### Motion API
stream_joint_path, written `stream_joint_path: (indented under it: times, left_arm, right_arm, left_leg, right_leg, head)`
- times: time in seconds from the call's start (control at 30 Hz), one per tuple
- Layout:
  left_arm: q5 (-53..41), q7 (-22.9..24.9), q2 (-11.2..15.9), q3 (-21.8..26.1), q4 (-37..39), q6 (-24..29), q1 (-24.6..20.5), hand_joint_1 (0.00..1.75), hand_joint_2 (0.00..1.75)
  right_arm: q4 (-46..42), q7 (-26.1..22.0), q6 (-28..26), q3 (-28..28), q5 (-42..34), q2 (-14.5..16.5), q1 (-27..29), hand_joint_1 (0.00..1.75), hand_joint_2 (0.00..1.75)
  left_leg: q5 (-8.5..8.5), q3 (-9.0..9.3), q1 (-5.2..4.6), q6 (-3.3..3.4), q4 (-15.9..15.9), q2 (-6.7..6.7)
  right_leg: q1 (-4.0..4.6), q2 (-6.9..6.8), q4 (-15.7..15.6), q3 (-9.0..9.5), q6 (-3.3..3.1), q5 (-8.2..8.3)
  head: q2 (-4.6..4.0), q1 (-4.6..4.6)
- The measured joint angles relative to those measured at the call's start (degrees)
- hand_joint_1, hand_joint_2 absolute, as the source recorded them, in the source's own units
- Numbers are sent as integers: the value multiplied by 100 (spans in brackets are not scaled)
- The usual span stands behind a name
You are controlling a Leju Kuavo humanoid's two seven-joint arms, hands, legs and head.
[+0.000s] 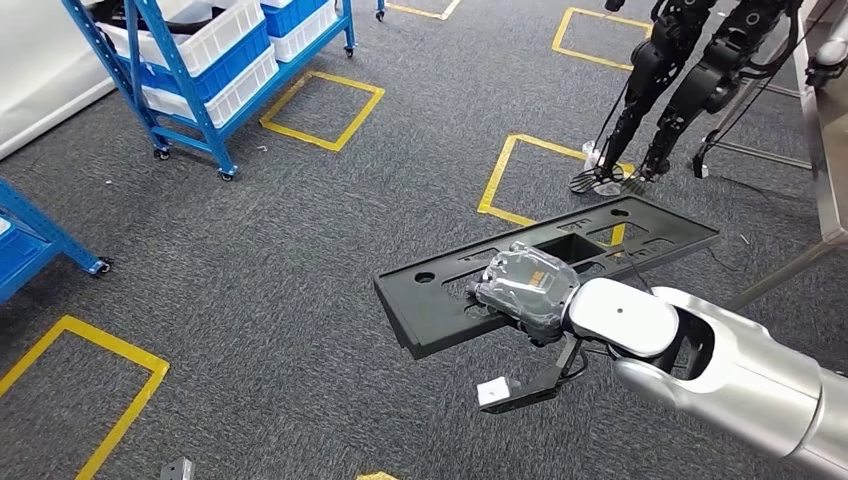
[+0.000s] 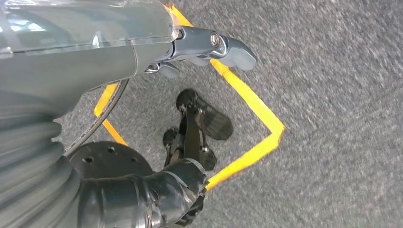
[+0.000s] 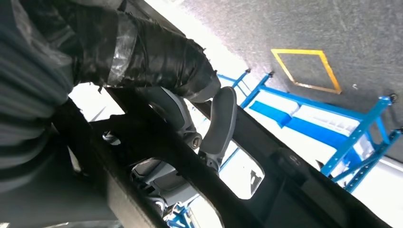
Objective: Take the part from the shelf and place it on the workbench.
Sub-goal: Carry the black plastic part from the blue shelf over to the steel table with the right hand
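The part is a long flat black plastic panel (image 1: 450, 290) with cut-outs and holes. My right hand (image 1: 525, 290) grips it near its middle and carries it level above the grey carpet. In the right wrist view the panel (image 3: 294, 185) crosses the picture, with my fingers (image 3: 221, 118) hooked through one of its openings. My left hand (image 2: 209, 47) hangs over the floor with nothing in it, its fingers loosely apart.
A blue shelf rack (image 1: 190, 70) with white and blue bins stands at the upper left; another blue frame (image 1: 40, 245) is at the left edge. Yellow tape squares (image 1: 322, 110) mark the carpet. Another robot's dark legs (image 1: 680, 80) stand at the upper right beside a metal bench leg (image 1: 825, 150).
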Motion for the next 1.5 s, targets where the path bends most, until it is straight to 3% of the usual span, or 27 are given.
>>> stream_joint_path:
  times: [0.03, 0.1, 0.17, 0.2, 0.23, 0.3, 0.37, 0.43, 0.47, 0.53, 0.6, 0.67, 0.7, 0.73, 0.77, 0.83, 0.9, 0.97, 1.03, 1.13, 1.17, 1.2, 1.23, 1.27, 1.33, 1.4, 1.5]
  left_arm:
    - [1, 2, -3, -3, -4, 1, 6, 0, 175]
    - [9, 12, -5, -11, -11, 7, 25, 0, 175]
    - [37, 26, -5, -28, -15, 19, 32, 0, 175]
    - [50, 32, -5, -44, -15, 26, 31, 0, 175]
    - [64, 39, -5, -64, -16, 33, 30, 0, 175]
    - [81, 48, -8, -105, -16, 40, 29, 0, 175]
    - [97, 59, -11, -128, -16, 43, 30, 0, 175]
    - [104, 68, -12, -144, -16, 45, 30, 0, 175]
    - [105, 70, -9, -155, -17, 45, 28, 0, 175]
    - [105, 68, -2, -172, -25, 46, 35, 0, 175]
    - [107, 66, 7, -177, -34, 47, 48, 0, 175]
    - [107, 67, 14, -181, -40, 47, 61, 0, 175]
    - [107, 68, 18, -185, -43, 47, 68, 0, 175]
    - [107, 68, 20, -190, -46, 47, 74, 0, 175]
    - [109, 69, 20, -197, -50, 46, 79, 0, 175]
    - [116, 81, 20, -219, -57, 45, 87, 0, 175]
    - [124, 98, 19, -250, -59, 45, 83, 0, 175]
    - [131, 106, 15, -279, -61, 46, 74, 0, 175]
    - [166, 113, 9, -315, -77, 55, 88, 0, 175]
    - [266, 131, 5, -394, -107, 83, 130, 0, 175]
    - [294, 132, 6, -418, -110, 90, 136, 0, 175]
    - [321, 130, 6, -438, -110, 95, 137, 0, 175]
    - [343, 128, 6, -462, -110, 99, 138, 0, 175]
    - [359, 127, 6, -486, -110, 105, 138, 0, 175]
    - [374, 127, 0, -531, -110, 116, 143, 0, 175]
    - [383, 127, -7, -556, -110, 125, 146, 0, 175]
    - [400, 130, -5, -583, -114, 137, 147, 0, 175]
  right_arm:
    - [2, 7, -1, 2, 14, 28, -6, 175, 175]
    - [13, 24, 1, 22, 54, 103, -13, 175, 175]
    - [28, 35, 3, 78, 79, 179, -2, 175, 175]
    - [35, 37, 4, 108, 83, 210, 4, 175, 175]
    - [42, 37, 5, 129, 83, 238, 7, 175, 175]
    - [55, 40, 6, 142, 85, 296, -17, 175, 175]
    - [68, 44, 7, 144, 91, 361, -56, 175, 175]
    - [77, 45, 9, 154, 95, 412, -74, 175, 175]
    - [79, 45, 10, 161, 96, 440, -74, 175, 175]
    - [84, 44, 15, 187, 103, 515, -95, 175, 175]
    - [93, 49, 20, 226, 114, 610, -118, 175, 175]
    - [99, 52, 27, 272, 119, 701, -116, 175, 175]
    - [100, 50, 32, 290, 119, 739, -111, 175, 175]
    - [100, 49, 35, 301, 118, 772, -108, 175, 175]
    - [100, 50, 39, 304, 119, 799, -108, 175, 175]
    - [103, 61, 62, 309, 119, 858, -125, 175, 175]
    - [108, 68, 97, 313, 95, 939, -145, 175, 175]
    - [105, 62, 137, 314, 63, 1020, -152, 175, 175]
    - [75, 56, 185, 315, 33, 1092, -184, 175, 175]
    - [27, 49, 243, 329, -51, 1244, -253, 175, 175]
    - [20, 45, 264, 345, -75, 1287, -260, 175, 175]
    - [14, 41, 284, 362, -95, 1324, -260, 175, 175]
    - [9, 37, 298, 377, -111, 1357, -263, 175, 175]
    - [4, 36, 306, 386, -121, 1383, -274, 175, 175]
    - [-13, 35, 308, 389, -125, 1438, -323, 175, 175]
    - [-25, 36, 307, 389, -124, 1481, -374, 175, 175]
    - [-31, 34, 302, 389, -122, 1503, -393, 175, 175]
  left_leg:
    - [12, 28, 3, 31, -38, 54]
    - [14, 58, -20, 68, -71, 160]
    - [-1, 64, -39, 81, -74, 272]
    - [-12, 71, -45, 84, -74, 325]
    - [-24, 85, -51, 83, -74, 376]
    - [-54, 124, -62, 71, -80, 468]
    - [-80, 153, -70, 36, -95, 552]
    - [-99, 194, -69, -19, -130, 640]
    - [-120, 215, -62, -47, -130, 651]
    - [-254, 164, -55, -90, 66, 514]
    - [-544, -134, -50, -116, 668, 311]
    - [-727, -489, -47, -143, 1272, 256]
    - [-665, -560, -42, -156, 1336, 254]
    - [-500, -530, -35, -168, 1193, 248]
    - [-269, -400, -22, -180, 859, 216]
    - [11, -134, 1, -182, 235, 64]
    - [29, -49, -14, -130, 35, -10]
    - [49, -38, -32, -54, 8, 80]
    - [71, -5, -19, 15, -44, 169]
    - [69, 18, -27, 74, -79, 304]
    - [61, 20, -31, 78, -79, 348]
    - [50, 26, -33, 79, -79, 391]
    - [38, 39, -33, 75, -79, 433]
    - [23, 58, -35, 69, -79, 472]
    - [-7, 99, -44, 45, -84, 550]
    - [-26, 126, -49, -2, -104, 629]
    - [-76, 190, -46, -90, -123, 708]
  right_leg:
    - [4, -147, 187, -88, 21, -99]
    - [-3, -439, 849, -425, 54, -391]
    - [-21, -522, 1376, -730, 57, -523]
    - [-21, -533, 1355, -741, 44, -441]
    - [-13, -551, 1120, -640, 20, -269]
    - [48, -712, 331, -245, -61, 88]
    - [138, -858, -161, -4, -140, 204]
    - [186, -804, -252, 31, -190, 188]
    - [169, -751, -301, 77, -211, 204]
    - [127, -657, -426, 191, -268, 246]
    - [106, -565, -477, 248, -313, 260]
    - [105, -441, -454, 249, -331, 243]
    - [101, -371, -430, 249, -328, 228]
    - [92, -301, -397, 248, -316, 207]
    - [79, -237, -349, 246, -293, 174]
    - [62, -125, -222, 207, -228, 96]
    - [55, -42, -142, 146, -163, 61]
    - [44, 10, -132, 114, -114, 62]
    - [46, -140, 33, 39, -66, -54]
    - [17, -465, 974, -422, 4, -511]
    - [1, -500, 1261, -574, 18, -596]
    - [-11, -519, 1366, -640, 21, -575]
    - [-15, -534, 1250, -594, 13, -452]
    - [-7, -573, 935, -444, -10, -255]
    - [63, -791, 157, -64, -95, 57]
    - [149, -927, -199, 100, -179, 121]
    - [153, -767, -319, 181, -249, 148]
  head:
    - [-1, 14]
    - [-2, 41]
    - [-2, 42]
    - [-2, 42]
    - [-2, 41]
    - [-2, 40]
    - [-1, 38]
    - [-1, 38]
    - [-2, 35]
    - [-2, 37]
    - [-2, 36]
    - [-2, 30]
    - [-2, 30]
    - [-2, 28]
    - [-2, 29]
    - [-1, 31]
    - [-1, 34]
    - [-1, 33]
    - [-1, 48]
    - [-2, 74]
    - [-2, 74]
    - [-2, 75]
    - [-2, 76]
    - [-2, 76]
    - [-2, 75]
    - [-2, 73]
    - [-2, 70]
